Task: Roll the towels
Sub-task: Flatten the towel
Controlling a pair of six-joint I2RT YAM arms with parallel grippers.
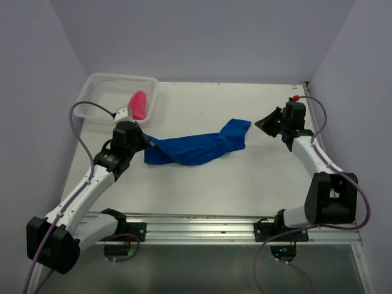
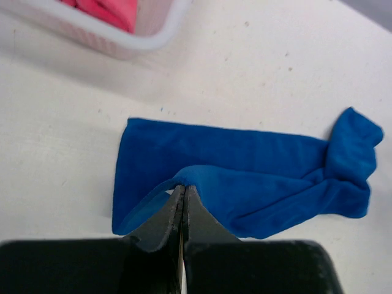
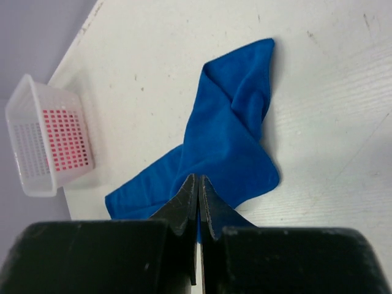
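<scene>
Both pairs closed. The left fingers (image 2: 173, 211) pinch a raised fold at the blue towel's (image 1: 196, 147) left end. The right fingers (image 3: 187, 196) sit near its right end, contact unclear. Blue towel lies rumpled mid-tabletop (image 1: 233, 190). Pink towel (image 1: 139, 105) in plain view in mesh basket (image 1: 122, 76), far left. Towels: two. Basket: one.

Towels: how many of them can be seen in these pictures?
2. The blue towel lies crumpled in the middle of the table. The pink-red towel sits in the white basket at the far left corner. Another may be hidden beneath it.
</scene>
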